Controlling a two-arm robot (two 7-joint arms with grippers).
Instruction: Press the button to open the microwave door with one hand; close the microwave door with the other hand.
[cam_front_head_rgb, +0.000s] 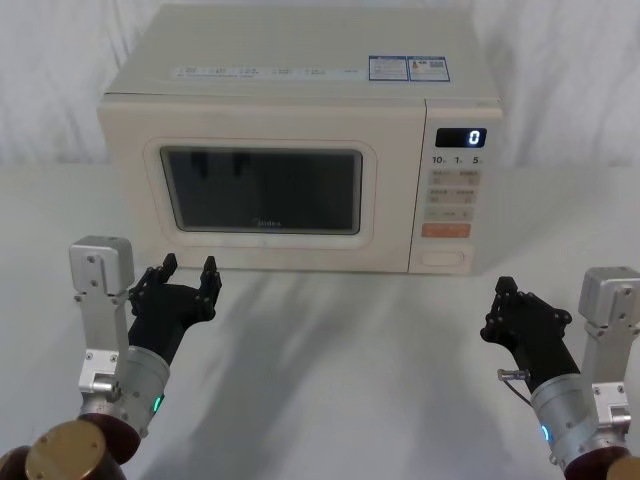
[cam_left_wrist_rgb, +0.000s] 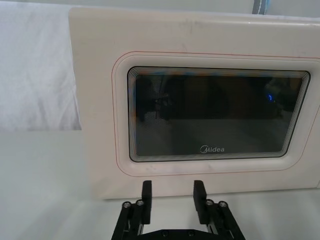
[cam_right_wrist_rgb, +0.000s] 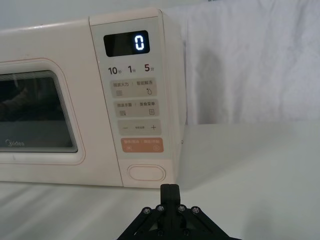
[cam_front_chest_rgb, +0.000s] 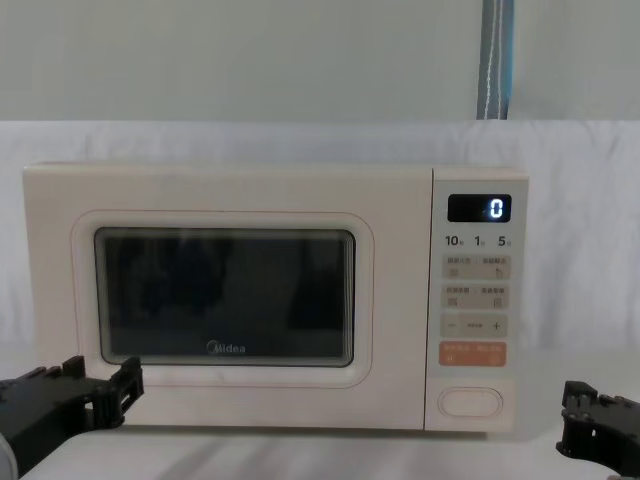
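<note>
While broad cream microwave door sits shut, you've done nothing yet: closed-fingered black right gripper short of wide cream pill-shaped button; spread-fingered black left gripper waits near table's front-left.

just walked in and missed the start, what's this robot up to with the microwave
Nothing is being touched yet. The microwave sits on the table with its door closed and the display showing 0. The left gripper hovers open before the door; the right gripper, fingers shut, waits short of the button.
</note>
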